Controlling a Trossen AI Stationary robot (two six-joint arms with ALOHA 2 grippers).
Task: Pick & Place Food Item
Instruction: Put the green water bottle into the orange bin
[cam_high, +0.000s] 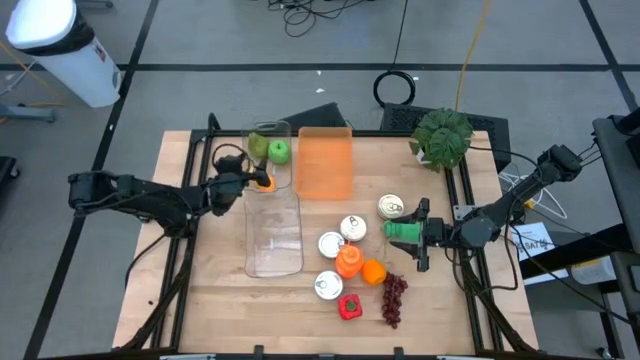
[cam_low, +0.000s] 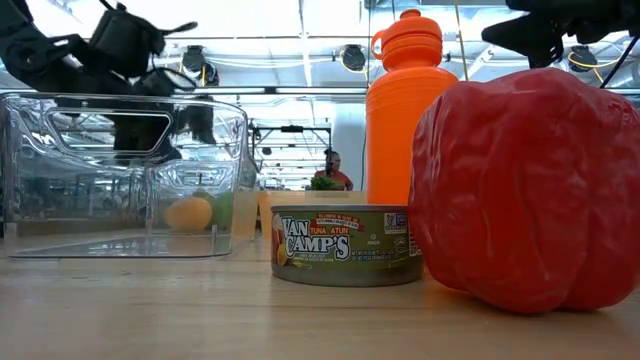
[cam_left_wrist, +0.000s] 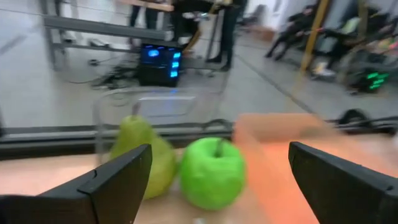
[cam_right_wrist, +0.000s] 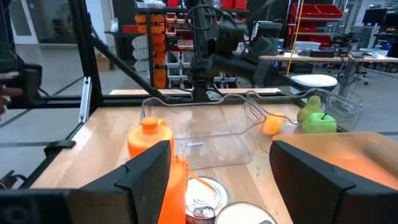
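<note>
The left gripper (cam_high: 252, 184) hovers with fingers spread and empty over the far end of the clear plastic rectangular bin (cam_high: 273, 238), directly above a small round orange fruit (cam_high: 265, 182). Just beyond the orange fruit, a green pear (cam_left_wrist: 143, 155) and a round green apple (cam_left_wrist: 212, 171) lie side by side, touching, in the far section of the bin. The right gripper (cam_high: 412, 233) hovers near the table's right edge, fingers spread, holding nothing, beside a silver tin can (cam_high: 391, 207).
</note>
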